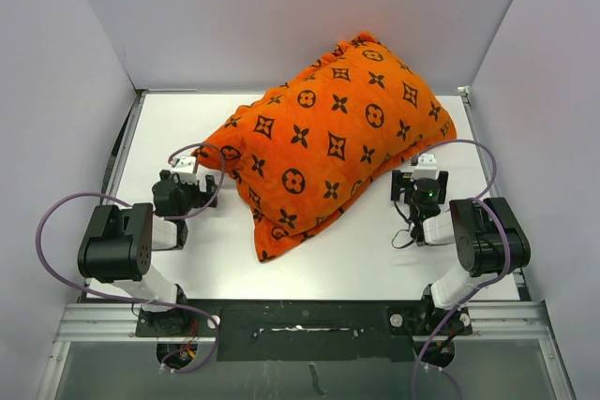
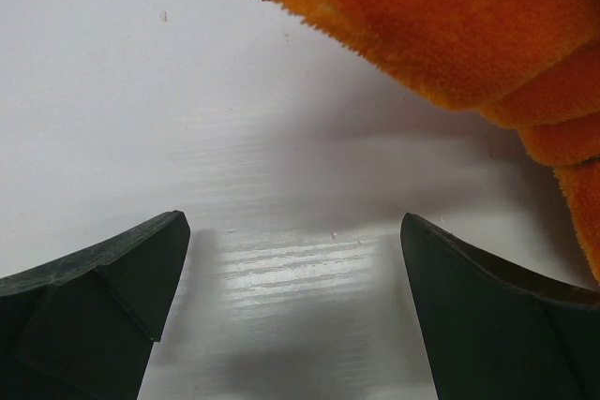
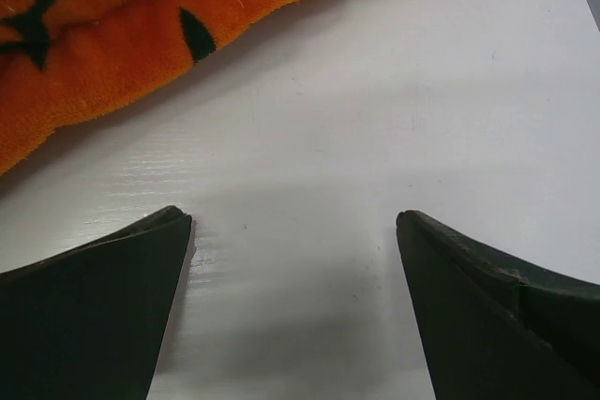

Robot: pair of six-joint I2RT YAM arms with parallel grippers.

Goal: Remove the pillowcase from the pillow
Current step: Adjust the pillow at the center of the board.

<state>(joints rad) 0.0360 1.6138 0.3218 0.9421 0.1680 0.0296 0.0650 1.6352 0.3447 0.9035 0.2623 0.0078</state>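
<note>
One plump orange pillowcase (image 1: pixel 333 152) lies mid-table (image 1: pixel 356 259) between my two arms; my left gripper (image 2: pixel 292 222) and right gripper (image 3: pixel 292 217) both gape wide, empty, just beside its edges

Black-and-white arms (image 1: pixel 117 243), looping purple cables (image 1: pixel 39 231), dark wedge-shaped gripper fingers (image 2: pixel 94 316)

A robot lab cell: white table (image 1: pixel 366 259) boxed in by plain walls (image 1: pixel 281 16), aluminium rail (image 1: pixel 103 325) at front
</note>
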